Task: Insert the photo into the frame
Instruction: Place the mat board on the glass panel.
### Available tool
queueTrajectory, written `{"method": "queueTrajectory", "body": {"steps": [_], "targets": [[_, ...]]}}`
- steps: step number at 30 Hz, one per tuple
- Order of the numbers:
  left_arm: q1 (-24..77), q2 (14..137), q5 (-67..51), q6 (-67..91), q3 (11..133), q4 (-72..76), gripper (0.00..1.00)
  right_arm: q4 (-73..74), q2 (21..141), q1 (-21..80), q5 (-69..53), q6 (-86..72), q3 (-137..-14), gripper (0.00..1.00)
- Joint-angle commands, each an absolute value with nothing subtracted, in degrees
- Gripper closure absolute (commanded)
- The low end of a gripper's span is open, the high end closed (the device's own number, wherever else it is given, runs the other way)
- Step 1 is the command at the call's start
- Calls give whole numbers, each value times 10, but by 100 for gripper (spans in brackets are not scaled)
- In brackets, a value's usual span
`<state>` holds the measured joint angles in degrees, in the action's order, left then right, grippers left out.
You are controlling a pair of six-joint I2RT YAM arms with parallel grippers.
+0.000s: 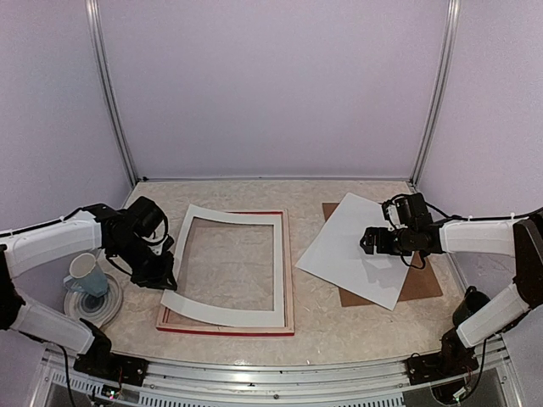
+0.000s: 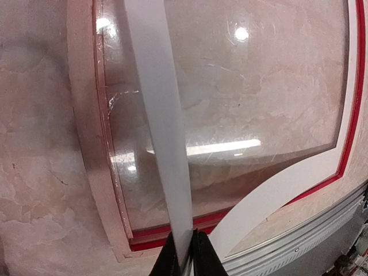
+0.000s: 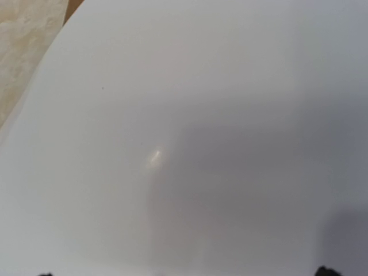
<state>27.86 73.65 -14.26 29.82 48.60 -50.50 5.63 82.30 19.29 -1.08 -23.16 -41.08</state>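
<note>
Frame is lying flat on the marbled table with its pale wood back facing up and a red edge showing along the near and far rails. In the left wrist view the frame is showing its clear pane, which is reflecting ceiling lights, with the table pattern visible through it.

White mat sheet with a rectangular window is sitting over the frame, bowed, its left side lifting above the frame's left rail.

Left gripper is at the frame's left rail near the front corner. Its fingers are pressing together on the mat's left strip and pinching it edge-on.

Photo is lying to the right of the frame, plain white side up, turned at an angle. It is resting on the brown hardboard backing panel and overhanging the panel's edge toward the frame.

Right gripper is hanging over the photo's middle. In the right wrist view the photo is filling nearly everything. Only the dark fingertips are peeking in at the bottom corners, spread wide apart and gripping nothing.

To the left of the frame, beyond the left arm, a pale blue cup is standing on a round plate.
</note>
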Motion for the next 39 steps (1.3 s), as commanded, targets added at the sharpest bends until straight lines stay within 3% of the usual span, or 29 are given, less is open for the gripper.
{"method": "queueTrajectory", "body": {"steps": [1,27,33,39], "targets": [[283,731,-86,290,514,-510,92,49,827,198,-11,-227,-410,1],[320,743,-79,308,490,-468,90,46,831,198,-16,-227,-409,1],[321,745,-66,306,494,-477,74,47,831,198,-16,-226,-409,1],[320,736,-53,308,512,-492,65,45,834,198,-21,-227,-410,1]]}}
